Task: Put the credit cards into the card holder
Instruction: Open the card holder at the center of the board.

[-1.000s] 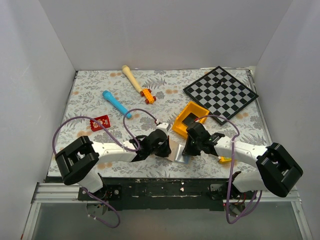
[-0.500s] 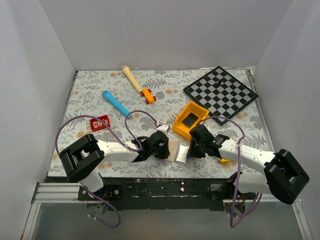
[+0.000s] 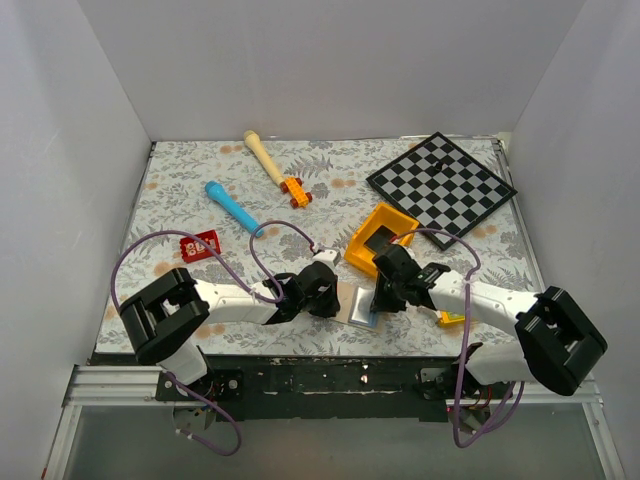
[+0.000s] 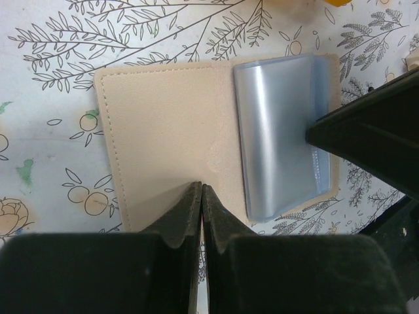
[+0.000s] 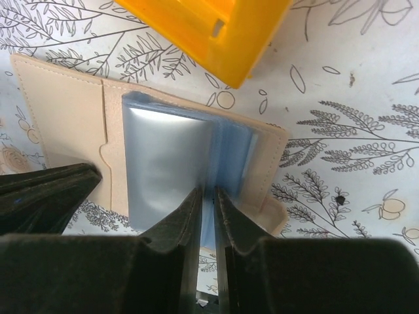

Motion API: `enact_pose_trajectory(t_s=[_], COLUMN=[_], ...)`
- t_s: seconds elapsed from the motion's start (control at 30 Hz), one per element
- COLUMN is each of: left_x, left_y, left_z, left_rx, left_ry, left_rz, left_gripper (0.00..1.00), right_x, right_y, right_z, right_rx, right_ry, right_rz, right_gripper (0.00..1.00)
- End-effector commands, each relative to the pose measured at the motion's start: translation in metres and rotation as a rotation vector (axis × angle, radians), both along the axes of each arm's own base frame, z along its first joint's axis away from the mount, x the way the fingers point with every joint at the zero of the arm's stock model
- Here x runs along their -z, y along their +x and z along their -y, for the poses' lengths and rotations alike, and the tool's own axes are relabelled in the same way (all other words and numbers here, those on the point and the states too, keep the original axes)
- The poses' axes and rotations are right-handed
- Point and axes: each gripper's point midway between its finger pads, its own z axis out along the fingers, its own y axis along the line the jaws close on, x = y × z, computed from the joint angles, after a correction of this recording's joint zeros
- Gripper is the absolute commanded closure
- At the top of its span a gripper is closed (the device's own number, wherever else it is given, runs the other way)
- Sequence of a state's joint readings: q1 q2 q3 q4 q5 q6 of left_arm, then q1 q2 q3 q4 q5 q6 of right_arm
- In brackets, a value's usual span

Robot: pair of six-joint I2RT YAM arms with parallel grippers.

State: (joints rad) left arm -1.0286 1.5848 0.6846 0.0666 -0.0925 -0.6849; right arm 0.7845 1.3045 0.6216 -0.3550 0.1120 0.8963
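White walls box in a floral-print surface, and the card holder lies opened flat on it near my bases, between my two arms. It sits there, I judge, because both of my wrists can reach it at once: one to steady it, one to work the pockets.

My left end effector is clenched, fingers pressed together, with the tips down on the plain tan flap. I read that as pinning, so the holder neither slides nor folds shut while the other side is handled. My right end effector is drawn in to a thin slit, tips resting on the pale blue-grey pocket lining. I cannot tell whether a leaf of that lining is caught between the fingers, and I see no card in them.

As for the holder itself: tan-beige with stitched edges, a bare left panel, and glossy grey-blue sleeves stacked on the right panel, the top one catching the light. The yellow-orange bin stands just beside its far edge.

One red card with white markings lies flat, well apart to the left. No card shows in the pockets, so I judge the loading not yet begun.
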Motion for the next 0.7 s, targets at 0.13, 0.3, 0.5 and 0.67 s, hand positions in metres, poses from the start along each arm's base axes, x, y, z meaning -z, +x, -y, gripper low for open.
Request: enact_pose_trajectory(t_s=[0.13, 0.3, 0.5, 0.67], left_x=[0.016, 0.017, 0.017, 0.017], left_y=[-0.007, -0.007, -0.008, -0.009], left_z=[-0.005, -0.004, -0.003, -0.003], left_rx=[0.011, 0.015, 0.02, 0.024], left_ry=[0.026, 0.023, 0.021, 0.022], left_rz=[-0.038, -0.042, -0.043, -0.045], left_gripper=[1.0, 1.0, 1.0, 1.0], right_x=[0.009, 0.01, 0.006, 0.003], right_y=[0.002, 0.004, 0.003, 0.004], right_z=[-0.011, -0.025, -0.043, -0.056], right_rx=[-0.054, -0.077, -0.125, -0.167], right_ry=[0.006, 0.056, 0.138, 0.195], right_rz=[-0.026, -0.033, -0.031, -0.024], right_gripper=[0.8, 0.8, 0.8, 0.79])
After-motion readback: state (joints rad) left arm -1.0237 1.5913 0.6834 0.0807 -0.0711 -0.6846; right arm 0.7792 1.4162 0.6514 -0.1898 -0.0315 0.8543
